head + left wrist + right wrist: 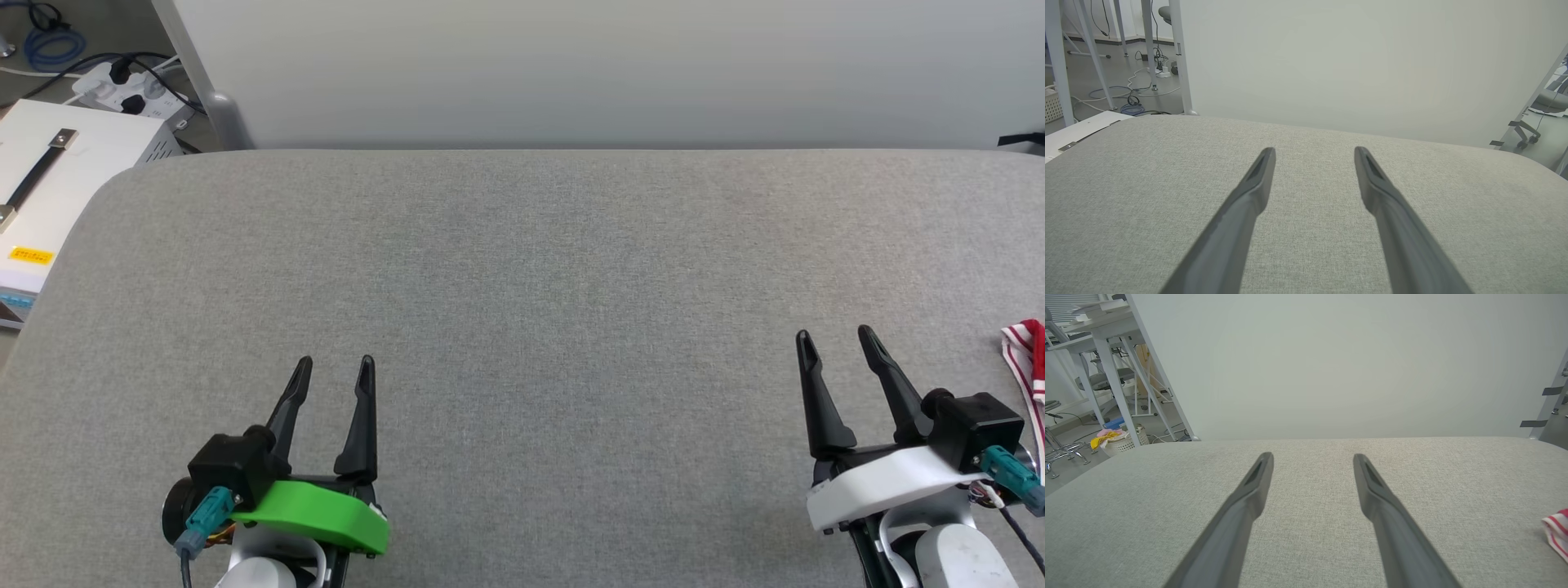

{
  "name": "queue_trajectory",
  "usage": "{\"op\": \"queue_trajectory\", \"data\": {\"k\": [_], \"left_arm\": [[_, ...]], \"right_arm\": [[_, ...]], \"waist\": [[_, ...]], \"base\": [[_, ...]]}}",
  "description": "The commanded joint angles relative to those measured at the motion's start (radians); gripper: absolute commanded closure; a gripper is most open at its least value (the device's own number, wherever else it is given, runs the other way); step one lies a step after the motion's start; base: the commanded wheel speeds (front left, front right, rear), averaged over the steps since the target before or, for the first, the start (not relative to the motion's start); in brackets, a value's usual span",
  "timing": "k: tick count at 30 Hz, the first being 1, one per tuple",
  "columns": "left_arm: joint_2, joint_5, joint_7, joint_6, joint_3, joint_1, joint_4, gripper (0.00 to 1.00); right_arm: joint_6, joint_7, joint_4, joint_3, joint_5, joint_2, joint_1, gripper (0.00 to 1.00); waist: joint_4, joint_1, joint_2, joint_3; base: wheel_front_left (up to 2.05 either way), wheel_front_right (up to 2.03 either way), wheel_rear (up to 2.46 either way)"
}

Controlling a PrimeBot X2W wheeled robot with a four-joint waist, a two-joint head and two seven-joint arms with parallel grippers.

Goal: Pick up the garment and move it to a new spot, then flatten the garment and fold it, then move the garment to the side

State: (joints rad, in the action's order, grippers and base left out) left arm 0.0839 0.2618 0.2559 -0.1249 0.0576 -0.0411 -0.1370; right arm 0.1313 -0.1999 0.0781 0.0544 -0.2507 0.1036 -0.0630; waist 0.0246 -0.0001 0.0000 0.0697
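Close at my right edge, a red-and-white striped strip of the jersey garment (1024, 359) lies on the grey fabric-covered table (522, 269), just right of my right gripper (834, 332). The strip runs near-to-far; the rest is cut off, so I can't tell its long axis. The right gripper and my left gripper (335, 359) both gape wide, empty, with a pale wall panel (571, 73) beyond

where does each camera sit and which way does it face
head view: on the head, looking down at the grey table; left gripper and right gripper, open.
left wrist view: left wrist, along its fingers toward a white panel.
right wrist view: right wrist, along its fingers, same panel.
shared: head and right wrist both catch the garment.
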Motion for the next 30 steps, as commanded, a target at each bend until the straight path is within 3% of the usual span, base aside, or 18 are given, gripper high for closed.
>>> {"op": "queue_trajectory", "data": {"k": [1, 21, 22, 30], "left_arm": [[-0.007, -0.011, 0.006, -0.005, -0.005, 0.015, 0.005, 0.00], [-0.017, -0.003, 0.006, -0.006, -0.011, 0.017, 0.015, 0.00], [-0.013, -0.003, 0.000, -0.002, -0.010, 0.002, 0.013, 1.00], [-0.014, -0.011, -0.010, 0.002, -0.010, 0.003, 0.017, 1.00]], "right_arm": [[-0.001, -0.011, 0.005, 0.004, 0.009, -0.001, 0.006, 0.00], [-0.001, -0.020, 0.021, 0.021, 0.011, 0.003, -0.007, 0.00], [0.000, -0.013, 0.018, 0.020, 0.010, 0.000, -0.001, 1.00], [0.000, -0.004, 0.015, 0.018, 0.018, -0.003, 0.002, 1.00]], "waist": [[-0.001, 0.0001, 0.0000, 0.001], [0.001, 0.0001, 0.0000, 0.010], [0.001, 0.0001, 0.0000, 0.010], [0.000, 0.0001, 0.0000, 0.007]], "base": [[0.00, 0.00, 0.00], [0.00, 0.00, 0.00], [0.00, 0.00, 0.00], [0.00, 0.00, 0.00]]}}
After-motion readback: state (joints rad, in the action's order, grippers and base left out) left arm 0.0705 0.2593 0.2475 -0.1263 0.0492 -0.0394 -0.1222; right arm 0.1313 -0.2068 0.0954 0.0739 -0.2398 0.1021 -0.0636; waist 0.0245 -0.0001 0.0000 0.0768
